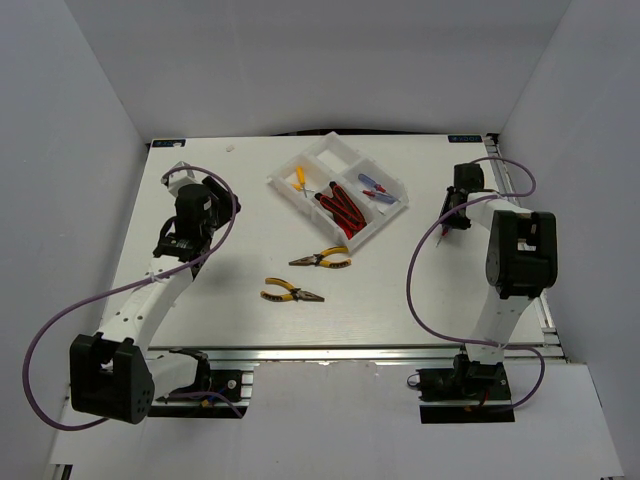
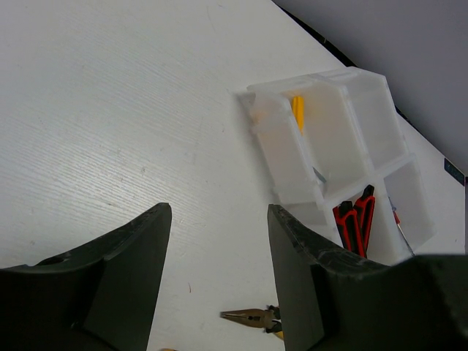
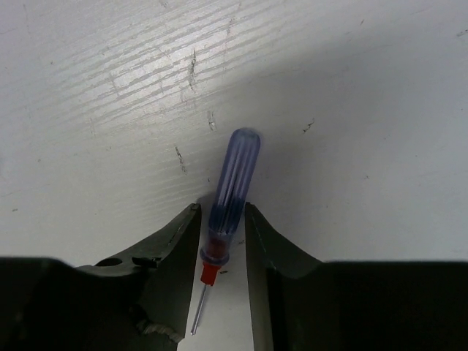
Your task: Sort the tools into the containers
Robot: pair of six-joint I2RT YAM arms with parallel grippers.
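Note:
The white four-compartment tray (image 1: 283,172) sits at the back centre. It holds two red-and-black utility knives (image 1: 340,208), thin screwdrivers (image 1: 372,185) and a tiny yellow-handled tool (image 1: 300,177). Two yellow-handled pliers (image 1: 320,259) (image 1: 291,293) lie on the table in front of it. My left gripper (image 1: 200,190) is open and empty, left of the tray. In the left wrist view it (image 2: 218,212) faces the tray (image 2: 274,131), the knives (image 2: 355,223) and one pliers' nose (image 2: 252,317). My right gripper (image 1: 462,205) is low at the right; its jaws (image 3: 221,212) close on a blue-handled screwdriver (image 3: 232,179).
Grey walls enclose the table on the left, back and right. The right gripper is near the table's right edge (image 1: 545,300). Purple cables (image 1: 420,280) loop beside both arms.

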